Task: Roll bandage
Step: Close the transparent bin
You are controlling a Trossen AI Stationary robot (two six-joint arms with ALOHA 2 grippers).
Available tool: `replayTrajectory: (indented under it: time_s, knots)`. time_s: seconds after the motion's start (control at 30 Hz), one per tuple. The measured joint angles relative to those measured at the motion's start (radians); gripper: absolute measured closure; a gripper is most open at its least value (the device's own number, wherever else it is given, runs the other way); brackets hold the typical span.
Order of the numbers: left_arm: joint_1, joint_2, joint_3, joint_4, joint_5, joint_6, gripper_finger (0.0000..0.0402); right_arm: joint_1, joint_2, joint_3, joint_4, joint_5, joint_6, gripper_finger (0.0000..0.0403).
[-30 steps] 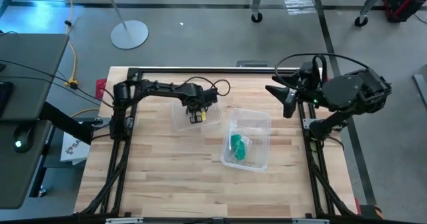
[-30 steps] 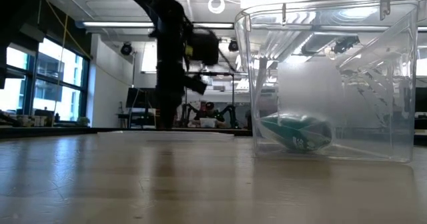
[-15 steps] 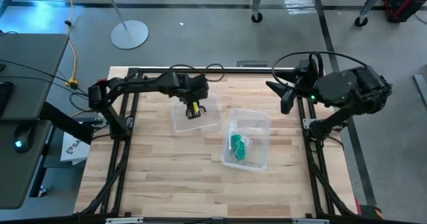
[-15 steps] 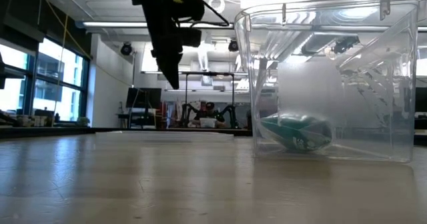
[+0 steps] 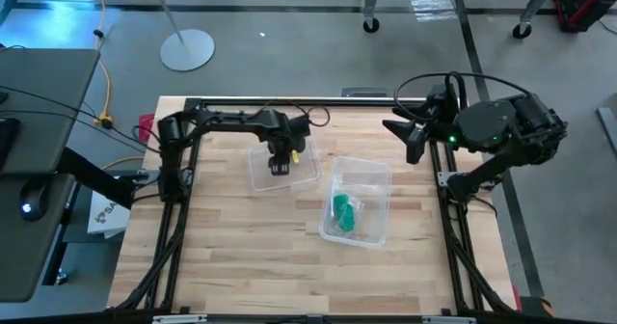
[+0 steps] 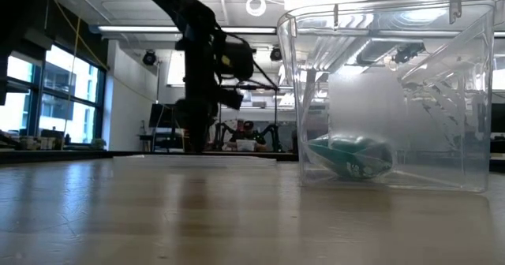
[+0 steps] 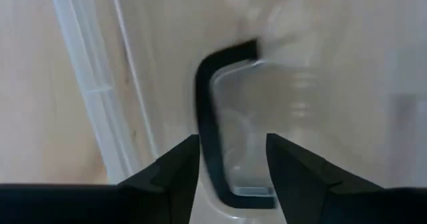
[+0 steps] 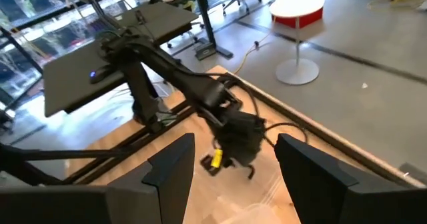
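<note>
At centre frame, high view: the left gripper [image 5: 280, 162] hung low over a clear lid [image 5: 282, 171] lying flat on the table [image 5: 241, 266], just left of the clear box [image 5: 381, 229].

Left claw: its fingers [image 7: 175, 174] stood parted, one on each side of the lid's black handle [image 7: 204, 127], with a gap showing between finger and handle; nothing was held.

Right claw: the right gripper [image 5: 407, 136] waited at upper right of the high view, raised near the table's far right edge, fingers [image 8: 175, 163] spread wide and empty.

Bandage: the bandage [image 5: 343, 213] lay as a crumpled green bundle on the floor of the open box, right of centre in the high view; in the low view it rested at the box's bottom [image 6: 349, 155], untouched by either arm.

Step in hand: judged to be the setting down of the lid, so the box stood open; rolling not yet begun.

Next move calls for: probably closing the left fingers on the handle and shifting the lid a little, then one gripper reaching down inside the box walls to pinch the green bundle and bring it out onto bare wood.
</note>
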Motion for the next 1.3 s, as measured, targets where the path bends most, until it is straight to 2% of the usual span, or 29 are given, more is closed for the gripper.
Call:
replayTrajectory:
  time_s: [0.13,0.33,0.43,0.5,0.53,0.6,0.73,0.93,1.03,1.13,1.2,1.3]
  knots:
    - [-0.008,0.072,0.005,-0.007,-0.124,-0.026,0.0235,0.016,0.0,0.0,0.0,-0.005,0.046,0.0197]
    - [-0.025,0.124,0.01,0.009,-0.196,-0.049,0.0253,0.029,0.0,0.0,0.001,-0.003,0.088,0.0197]
    - [-0.048,0.133,0.008,0.042,-0.258,-0.012,0.0294,0.029,0.0,0.0,0.001,-0.002,0.096,0.0197]
    - [-0.065,0.13,0.004,0.08,-0.295,0.015,0.0341,0.029,0.001,0.0,0.0,-0.002,0.096,0.0197]
    - [-0.075,0.12,0.002,0.09,-0.295,0.022,0.0367,0.029,0.001,0.0,0.001,-0.002,0.096,0.0197]
    - [-0.091,0.099,-0.002,0.114,-0.297,0.02,0.0391,0.029,0.001,0.0,0.001,-0.002,0.095,0.0197]
    - [-0.117,0.043,-0.006,0.115,-0.299,-0.035,0.0398,0.044,0.001,0.0,0.0,-0.002,0.084,0.0197]
    - [-0.144,-0.134,-0.003,0.076,-0.326,-0.172,0.0401,0.083,0.001,0.0,-0.006,0.002,0.056,0.0197]
    - [-0.148,-0.21,0.001,0.043,-0.24,-0.263,0.0401,0.086,0.001,0.0,-0.026,0.002,0.061,0.0197]
    - [-0.109,-0.22,-0.039,0.008,-0.121,-0.39,0.0401,0.047,0.008,0.0,-0.061,-0.011,0.086,0.0197]
    - [-0.071,-0.202,-0.105,0.036,-0.027,-0.467,0.0401,-0.013,0.019,0.0,-0.101,-0.067,0.094,0.0197]
    - [-0.044,-0.203,-0.201,0.054,0.077,-0.575,0.0401,-0.154,0.053,0.0,-0.141,-0.257,0.059,0.0197]
